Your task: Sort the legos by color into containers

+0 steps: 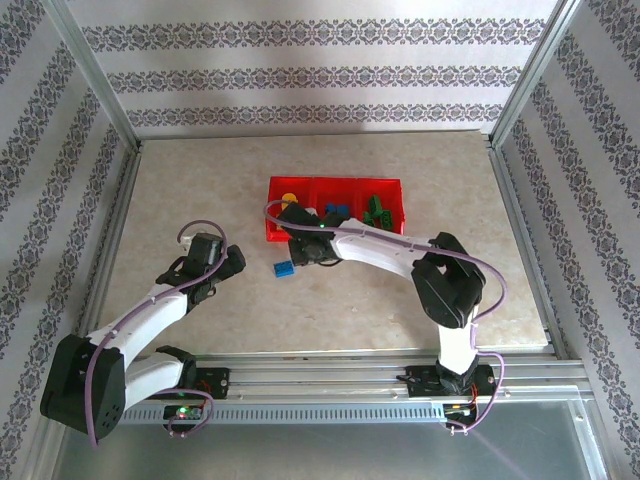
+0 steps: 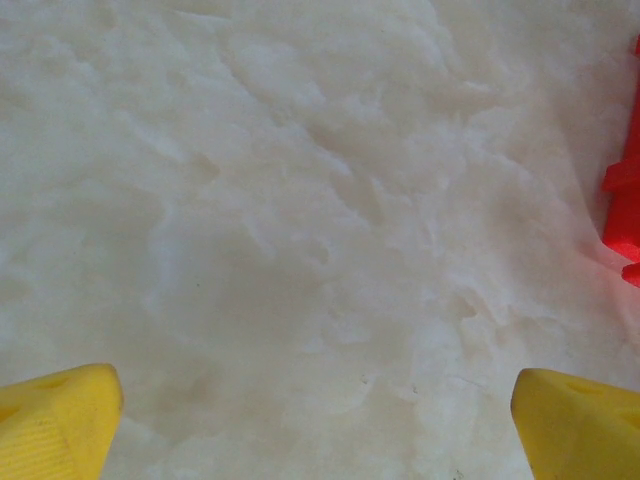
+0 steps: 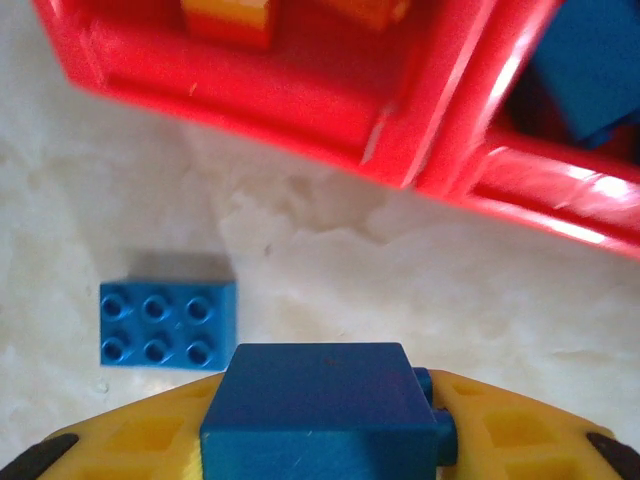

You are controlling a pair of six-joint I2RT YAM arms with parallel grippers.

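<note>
The red tray of containers [image 1: 300,236] lies mid-table; its left compartment has a yellow-orange lego [image 1: 287,197], the middle blue legos [image 1: 335,210], the right green legos [image 1: 378,210]. My right gripper [image 1: 305,246] hovers just in front of the tray's left end, shut on a dark blue lego [image 3: 320,410] between its yellow fingers [image 3: 500,430]. A lighter blue lego [image 3: 168,325] lies studs-up on the table [image 1: 284,269] beside it. My left gripper [image 2: 320,430] stands open over bare table, left of the tray.
The tray's red wall [image 3: 300,90] is close ahead of the right gripper, and its edge [image 2: 625,210] shows at the right of the left wrist view. Metal frame rails [image 1: 520,240] border the table [image 1: 180,190], which has free room left of the tray.
</note>
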